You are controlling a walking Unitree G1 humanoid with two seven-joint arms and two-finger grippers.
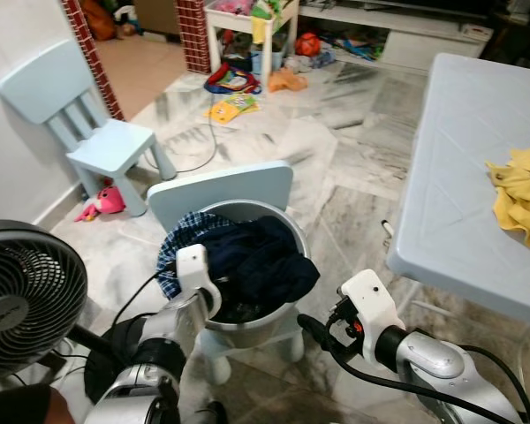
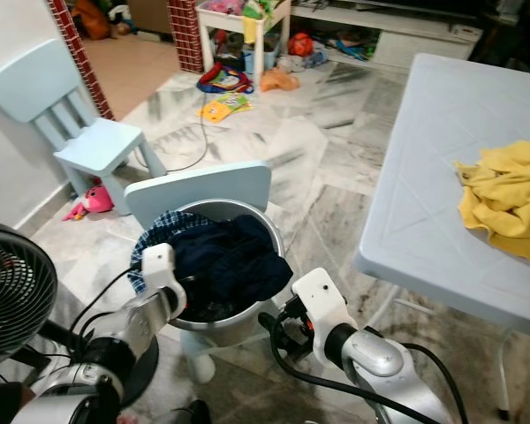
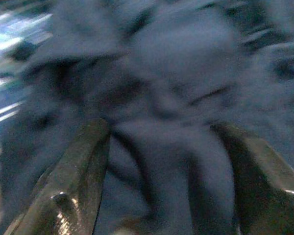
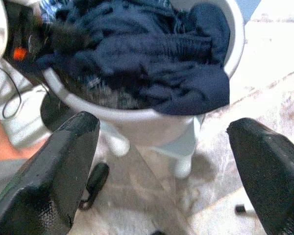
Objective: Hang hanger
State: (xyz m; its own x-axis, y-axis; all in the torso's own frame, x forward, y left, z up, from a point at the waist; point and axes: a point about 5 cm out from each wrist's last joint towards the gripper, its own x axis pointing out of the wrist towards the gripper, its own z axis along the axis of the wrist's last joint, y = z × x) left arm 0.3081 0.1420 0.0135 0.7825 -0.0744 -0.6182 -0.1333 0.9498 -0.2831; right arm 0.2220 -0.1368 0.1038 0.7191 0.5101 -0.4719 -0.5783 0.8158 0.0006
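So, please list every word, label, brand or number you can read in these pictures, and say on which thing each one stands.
No text can be read.
fan: a small mark sits on its hub, too small to read.
books on the floor: their printed covers are too far away and blurred to read.
left gripper, at the basket of dark clothes: no label shows.

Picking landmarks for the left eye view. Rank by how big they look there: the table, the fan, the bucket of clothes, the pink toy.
1. table, cut off by the frame edge
2. fan, near the camera, so it looks bigger than it is; also cut off
3. bucket of clothes, partly behind the left gripper
4. pink toy, clearly smallest
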